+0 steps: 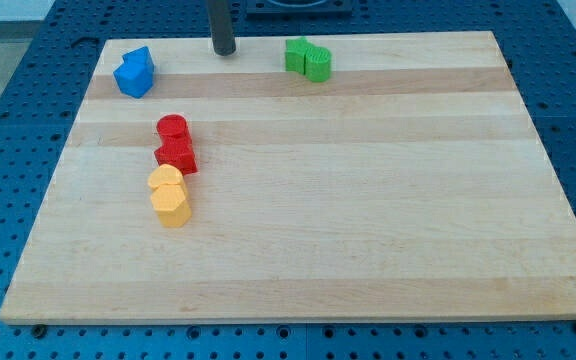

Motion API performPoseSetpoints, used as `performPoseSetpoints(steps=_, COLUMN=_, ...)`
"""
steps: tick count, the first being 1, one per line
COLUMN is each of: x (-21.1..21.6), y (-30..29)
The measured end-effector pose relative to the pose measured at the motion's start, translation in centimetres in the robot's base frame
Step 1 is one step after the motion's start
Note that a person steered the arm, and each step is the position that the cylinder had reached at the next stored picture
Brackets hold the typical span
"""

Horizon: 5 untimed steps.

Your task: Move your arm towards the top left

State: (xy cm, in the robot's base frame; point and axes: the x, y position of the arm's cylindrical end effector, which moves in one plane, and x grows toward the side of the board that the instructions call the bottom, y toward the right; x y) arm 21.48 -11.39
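Observation:
My tip (225,51) rests near the board's top edge, left of centre. Two blue blocks lie together to the tip's left near the top left corner. Two green blocks lie together to the tip's right, a short way off. Two red blocks (175,143) and two yellow blocks (170,195) lie below and left of the tip, the yellow just under the red and touching them. The tip touches no block.
The wooden board (368,200) lies on a blue perforated table (8,120) that shows all round it.

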Motion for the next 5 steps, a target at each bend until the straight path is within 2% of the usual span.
performPoseSetpoints(steps=5, x=-2.3, y=-0.7)
